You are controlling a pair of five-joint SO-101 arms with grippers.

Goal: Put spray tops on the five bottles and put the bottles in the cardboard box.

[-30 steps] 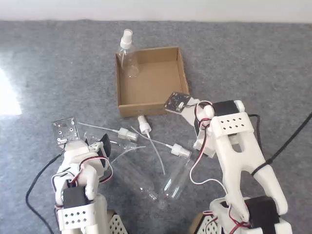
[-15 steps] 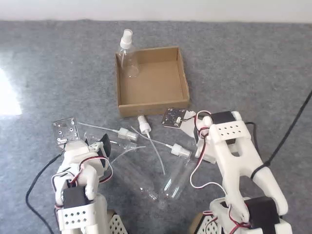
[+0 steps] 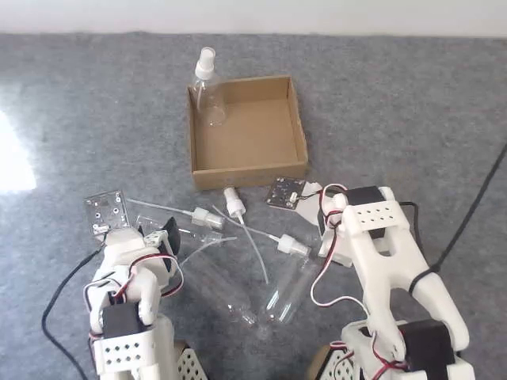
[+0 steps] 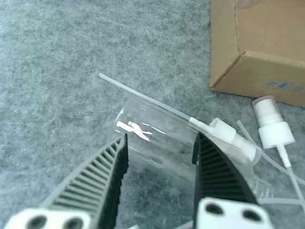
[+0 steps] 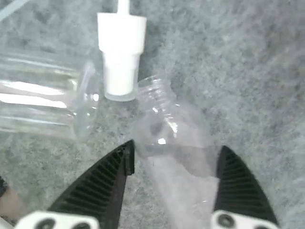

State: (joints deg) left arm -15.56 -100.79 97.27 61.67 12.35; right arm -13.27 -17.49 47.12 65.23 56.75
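Plastic, clear and thin-walled: these bottles look light, slick and easily dented, so I judge mid-body the place to grip, gently. My left tool point(image 4: 159, 143), off the cardboard box's point(image 3: 245, 176) near-left corner, stands released astride the left bottle point(image 4: 152, 126). Spray tops point(image 3: 232, 202) lie just before the box; their thin tubes would bend, so I'd take the white collar. A capped bottle point(image 3: 209, 91) stands in the box's far-left corner. My right tool point(image 5: 174, 152), off its near-right corner, gapes over the right bottle point(image 5: 167, 133). The grey felt-like table point(image 3: 412, 103) should curb rolling; a pale wall point(image 3: 317, 16) runs beyond the box.
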